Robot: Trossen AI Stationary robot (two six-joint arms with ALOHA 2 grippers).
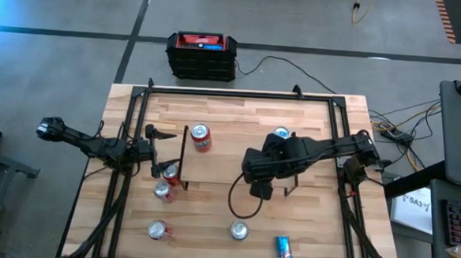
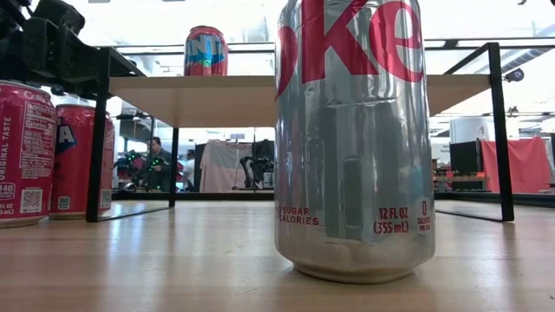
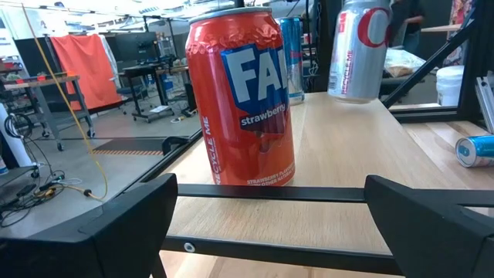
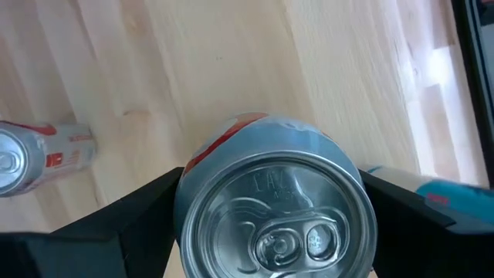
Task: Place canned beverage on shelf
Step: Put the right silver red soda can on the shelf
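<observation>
- Right gripper over the shelf, fingers on either side of a silver can; clamped or not, cannot tell.
- Left gripper spread wide near a red "strawberry" Fanta can.
- Diet Coke can: "12 FL OZ".

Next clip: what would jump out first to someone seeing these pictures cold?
The right gripper over the shelf at mid-table, a silver can between its fingers. Next, the silver Diet Coke can filling the low view, then the red strawberry Fanta can before the open left gripper at the shelf's left end.
</observation>
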